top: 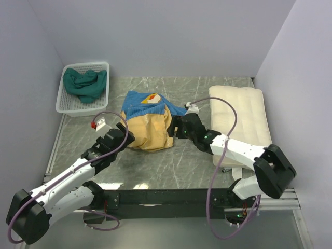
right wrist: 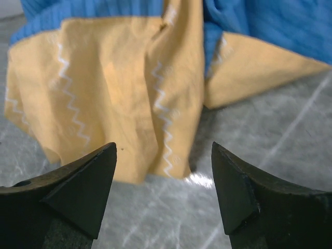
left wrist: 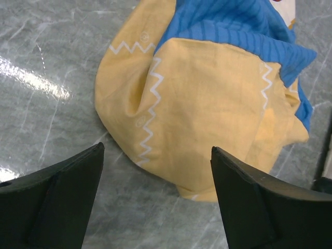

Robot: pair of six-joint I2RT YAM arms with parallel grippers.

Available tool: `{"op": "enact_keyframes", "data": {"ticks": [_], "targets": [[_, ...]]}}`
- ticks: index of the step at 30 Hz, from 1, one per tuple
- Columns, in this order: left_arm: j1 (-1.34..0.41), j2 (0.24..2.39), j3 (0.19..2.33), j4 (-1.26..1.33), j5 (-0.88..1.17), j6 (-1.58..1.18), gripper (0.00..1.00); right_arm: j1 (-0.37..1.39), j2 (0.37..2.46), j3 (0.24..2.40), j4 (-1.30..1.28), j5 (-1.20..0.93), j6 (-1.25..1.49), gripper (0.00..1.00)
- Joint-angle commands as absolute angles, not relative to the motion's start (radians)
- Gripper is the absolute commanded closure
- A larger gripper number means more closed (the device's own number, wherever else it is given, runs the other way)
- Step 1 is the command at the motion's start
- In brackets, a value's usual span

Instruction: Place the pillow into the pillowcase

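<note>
White arm links (top: 58,185) with black joints (top: 272,171); looping purple cables (top: 109,112); black wedge-shaped fingers (left wrist: 57,207)

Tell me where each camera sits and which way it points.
Top external: above, behind the robot, looking down on pillowcase, pillow; left arm, right arm show.
Left wrist: on left arm, facing the pillowcase's yellow side; left gripper open.
Right wrist: same, from the opposite side; right gripper open.
Shared: all three see the pillowcase.

Overhead view looks down from behind; both wrist views close, sharing pillowcase (left wrist: 207,104)
</note>
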State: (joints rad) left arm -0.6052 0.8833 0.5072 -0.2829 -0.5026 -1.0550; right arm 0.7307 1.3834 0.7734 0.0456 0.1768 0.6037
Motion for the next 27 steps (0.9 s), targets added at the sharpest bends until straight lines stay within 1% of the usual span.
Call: {"op": "enact_keyframes", "data": {"ticks": [1, 4, 7, 10, 13, 15, 17, 18, 19, 21, 23, 24, 25, 26, 27], "targets": [[-0.578, 0.937, 0.508, -0.186, -0.545, -1.032, 0.15, 0.735, 1.474, 0.926, 0.141, 0.209, 0.571, 0.21], [-0.545, 0.966, 0.496, -0.134, -0.542, -1.017, 0.18, 0.733, 1.56, 1.021, 0.123, 0.209, 0.561, 0.22], [-0.497, 0.997, 0.491, -0.071, -0.497, -0.986, 0.19, 0.733, 1.64, 1.089, 0.106, 0.212, 0.566, 0.23], [-0.466, 1.025, 0.489, -0.008, -0.459, -0.956, 0.22, 0.733, 1.704, 1.135, 0.08, 0.219, 0.574, 0.24], [-0.456, 1.055, 0.494, 0.046, -0.439, -0.931, 0.28, 0.735, 1.749, 1.149, 0.086, 0.209, 0.581, 0.25], [-0.453, 1.086, 0.499, 0.067, -0.431, -0.913, 0.35, 0.735, 1.776, 1.158, 0.086, 0.203, 0.587, 0.27], [-0.449, 1.109, 0.506, 0.087, -0.42, -0.902, 0.38, 0.733, 1.795, 1.177, 0.086, 0.19, 0.592, 0.28], [-0.449, 1.136, 0.515, 0.089, -0.42, -0.903, 0.41, 0.733, 1.81, 1.183, 0.081, 0.186, 0.594, 0.3], [-0.448, 1.15, 0.521, 0.09, -0.416, -0.905, 0.42, 0.735, 1.816, 1.195, 0.077, 0.173, 0.598, 0.32], [-0.448, 1.186, 0.528, 0.109, -0.407, -0.905, 0.48, 0.735, 1.822, 1.2, 0.075, 0.153, 0.603, 0.36], [-0.446, 1.209, 0.531, 0.12, -0.399, -0.908, 0.51, 0.735, 1.813, 1.19, 0.078, 0.132, 0.612, 0.42], [-0.446, 1.213, 0.534, 0.126, -0.397, -0.91, 0.56, 0.735, 1.807, 1.186, 0.072, 0.129, 0.615, 0.45], [-0.446, 1.215, 0.535, 0.124, -0.396, -0.908, 0.58, 0.733, 1.796, 1.175, 0.066, 0.127, 0.62, 0.5], [-0.446, 1.216, 0.541, 0.123, -0.393, -0.91, 0.61, 0.735, 1.775, 1.167, 0.06, 0.121, 0.623, 0.53], [-0.446, 1.213, 0.545, 0.118, -0.391, -0.908, 0.69, 0.735, 1.763, 1.16, 0.057, 0.115, 0.624, 0.56]]}}
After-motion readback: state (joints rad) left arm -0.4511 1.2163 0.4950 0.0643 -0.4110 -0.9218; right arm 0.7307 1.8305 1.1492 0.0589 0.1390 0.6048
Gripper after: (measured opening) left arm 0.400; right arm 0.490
